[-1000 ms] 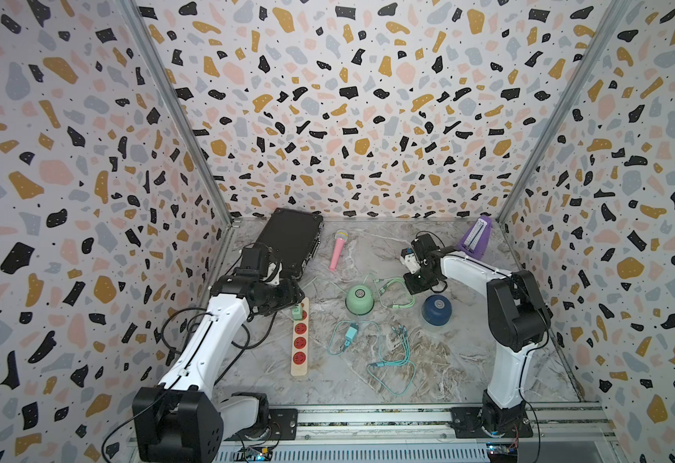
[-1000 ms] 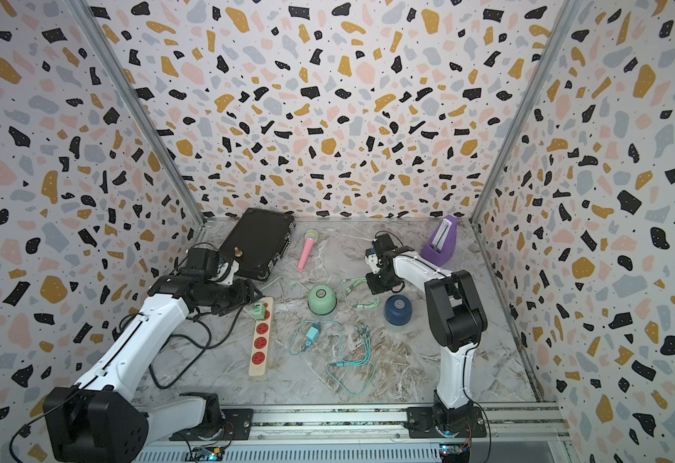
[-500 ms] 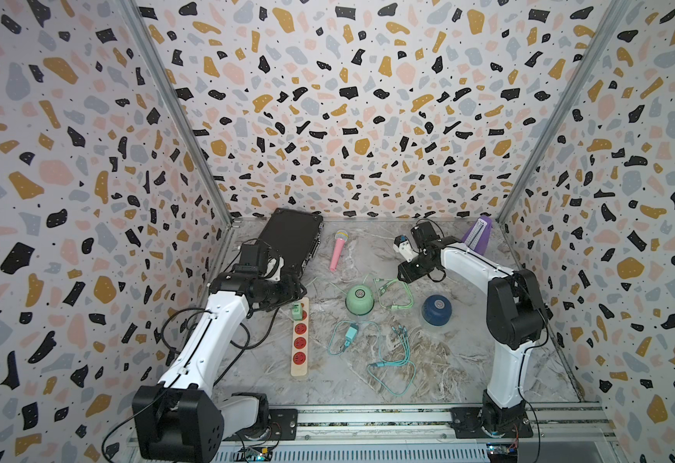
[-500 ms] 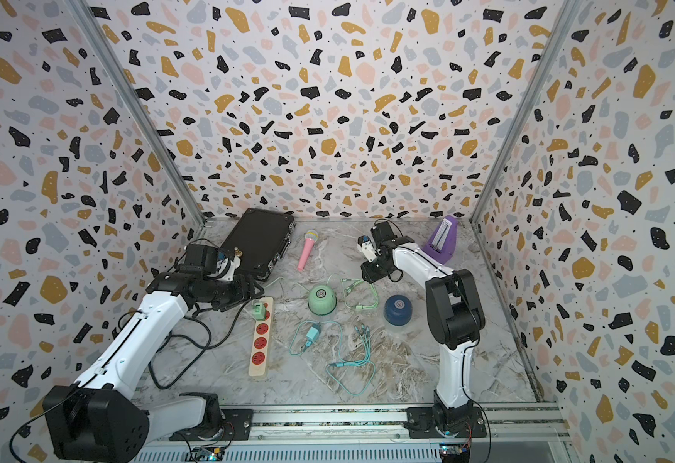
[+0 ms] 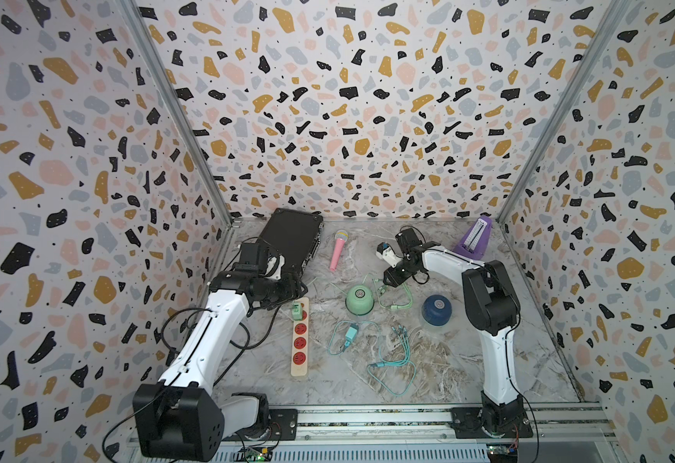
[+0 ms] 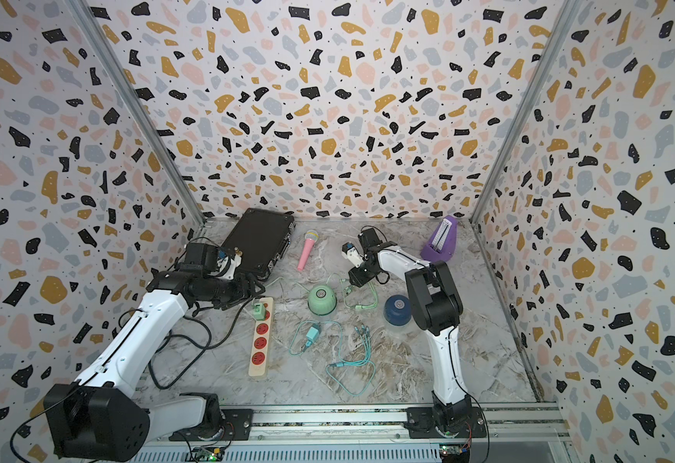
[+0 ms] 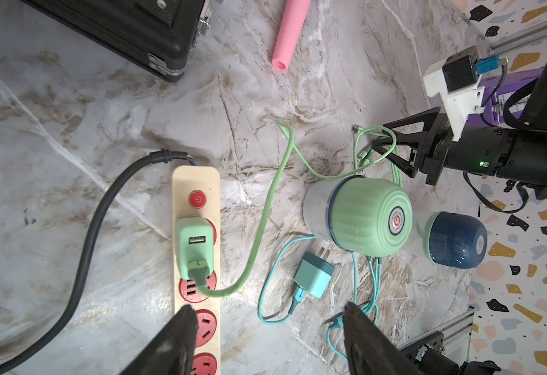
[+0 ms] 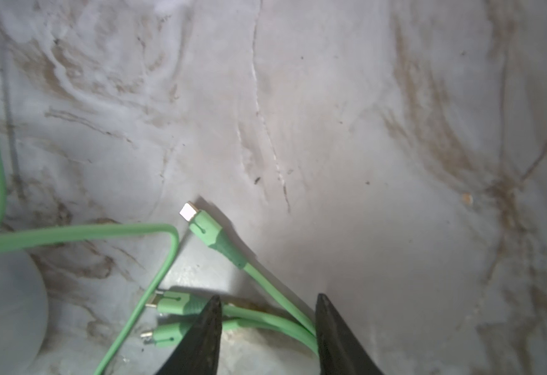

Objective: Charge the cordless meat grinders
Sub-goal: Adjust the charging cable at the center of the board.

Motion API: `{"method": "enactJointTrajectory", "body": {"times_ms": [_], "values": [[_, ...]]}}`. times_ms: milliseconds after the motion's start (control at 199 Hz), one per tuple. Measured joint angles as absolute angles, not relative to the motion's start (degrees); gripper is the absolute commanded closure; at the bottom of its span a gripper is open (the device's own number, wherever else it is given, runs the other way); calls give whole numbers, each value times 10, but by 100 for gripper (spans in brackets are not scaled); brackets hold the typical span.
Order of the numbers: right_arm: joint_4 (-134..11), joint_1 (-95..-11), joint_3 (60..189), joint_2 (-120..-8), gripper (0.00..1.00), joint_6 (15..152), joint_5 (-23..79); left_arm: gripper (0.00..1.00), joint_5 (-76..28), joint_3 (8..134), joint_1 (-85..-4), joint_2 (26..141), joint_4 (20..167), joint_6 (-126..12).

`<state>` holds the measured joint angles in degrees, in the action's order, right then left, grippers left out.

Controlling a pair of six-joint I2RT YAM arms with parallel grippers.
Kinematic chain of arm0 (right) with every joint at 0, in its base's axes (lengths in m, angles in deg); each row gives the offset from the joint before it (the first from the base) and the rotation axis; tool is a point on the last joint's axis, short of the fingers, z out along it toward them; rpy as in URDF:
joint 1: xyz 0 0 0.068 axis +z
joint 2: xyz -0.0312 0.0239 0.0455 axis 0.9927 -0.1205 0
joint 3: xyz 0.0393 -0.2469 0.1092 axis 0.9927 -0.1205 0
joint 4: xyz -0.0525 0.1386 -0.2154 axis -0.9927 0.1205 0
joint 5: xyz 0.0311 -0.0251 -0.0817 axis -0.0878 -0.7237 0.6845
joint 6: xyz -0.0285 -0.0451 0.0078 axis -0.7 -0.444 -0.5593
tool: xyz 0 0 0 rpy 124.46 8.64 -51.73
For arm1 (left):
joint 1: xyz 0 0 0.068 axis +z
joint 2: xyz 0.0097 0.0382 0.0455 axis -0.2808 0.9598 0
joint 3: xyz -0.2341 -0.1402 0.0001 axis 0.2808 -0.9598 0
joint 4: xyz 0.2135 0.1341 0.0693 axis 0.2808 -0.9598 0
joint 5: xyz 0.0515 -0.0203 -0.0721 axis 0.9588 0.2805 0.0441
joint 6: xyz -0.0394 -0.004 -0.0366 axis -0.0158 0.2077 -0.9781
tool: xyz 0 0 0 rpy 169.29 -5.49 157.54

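**Claws released, charging ports out of sight**

We see the mint green dome-shaped plastic grinder point(image 5: 359, 299) mid-counter point(image 5: 468, 360), with the dark navy blue dome-shaped grinder point(image 5: 436, 309) near it, apart. The right claw point(image 8: 269, 296) is released astride the light green cable's strands point(image 8: 220, 246), its fingers cut off by the frame. The left claw point(image 7: 268, 310) is released over the cream power strip point(image 7: 197, 181). We cannot make out either grinder's port.

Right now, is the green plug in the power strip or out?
In. The green plug stands in the first socket of the power strip, prongs hidden; the teal plug lies loose on the table, prongs showing.
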<state>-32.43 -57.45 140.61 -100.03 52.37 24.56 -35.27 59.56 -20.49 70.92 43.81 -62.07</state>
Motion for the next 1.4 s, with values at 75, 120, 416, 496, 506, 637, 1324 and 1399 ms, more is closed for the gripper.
{"method": "enactJointTrajectory", "body": {"times_ms": [75, 120, 416, 496, 506, 637, 1324, 1399], "values": [[-328, -564, 1406, -1000, 60, 516, 265, 29, -352, 596, -205, 707, 437, -623], [-333, -561, 1405, -1000, 64, 514, 276, 30, -352, 596, -205, 705, 437, -624], [-355, -556, 1356, -974, 90, 542, 321, 30, -352, 596, -205, 693, 434, -627], [-349, -556, 1329, -953, 90, 559, 333, 30, -352, 595, -205, 692, 434, -627], [-347, -556, 1325, -950, 90, 561, 334, 30, -352, 595, -205, 692, 434, -627], [-329, -556, 1286, -919, 89, 588, 361, 30, -353, 593, -205, 691, 434, -627], [-300, -571, 1214, -820, 64, 621, 322, 30, -363, 586, -205, 681, 433, -627], [-300, -571, 1219, -826, 63, 623, 317, 30, -363, 585, -205, 677, 432, -627]]}}
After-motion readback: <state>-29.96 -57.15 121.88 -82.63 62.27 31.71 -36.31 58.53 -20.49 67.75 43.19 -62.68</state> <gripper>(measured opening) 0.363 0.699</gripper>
